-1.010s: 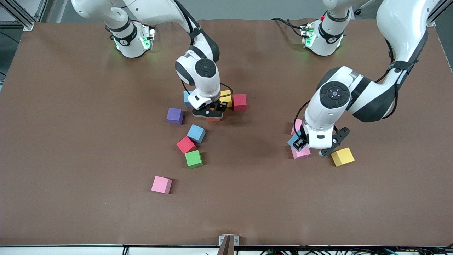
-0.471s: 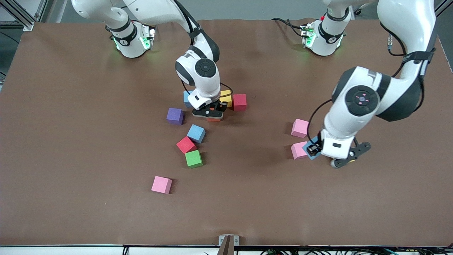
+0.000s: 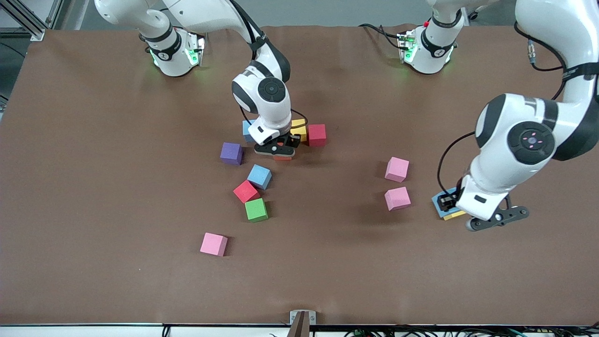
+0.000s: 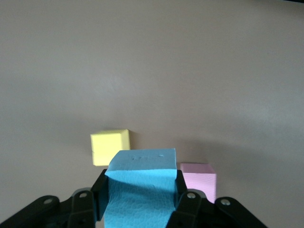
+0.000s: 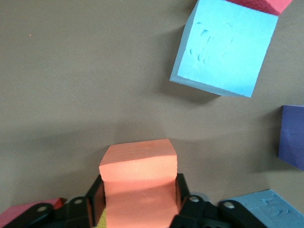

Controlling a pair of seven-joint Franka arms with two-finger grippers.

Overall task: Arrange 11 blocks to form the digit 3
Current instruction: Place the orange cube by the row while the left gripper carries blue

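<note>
Left pincer (image 3: 461, 211) grips blue block (image 4: 140, 187), up over yellow block (image 3: 453, 215) near desk's left-arm end. Right pincer (image 3: 277, 150): orange block (image 5: 139, 187) between its fingers, down on desk mid-cluster; grip tight or loose, can't tell. Your row of 3 lies well off, toward right arm's end.

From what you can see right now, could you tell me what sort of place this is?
Most likely a robotics lab bench: two white arms bolted along one edge of a brown-covered table, foam blocks scattered across it, and aluminium framing at the corner. The left gripper and right gripper each have a block between their fingers.

An orange block (image 5: 138, 183) sits between the right gripper's (image 5: 138, 199) jaws.
</note>
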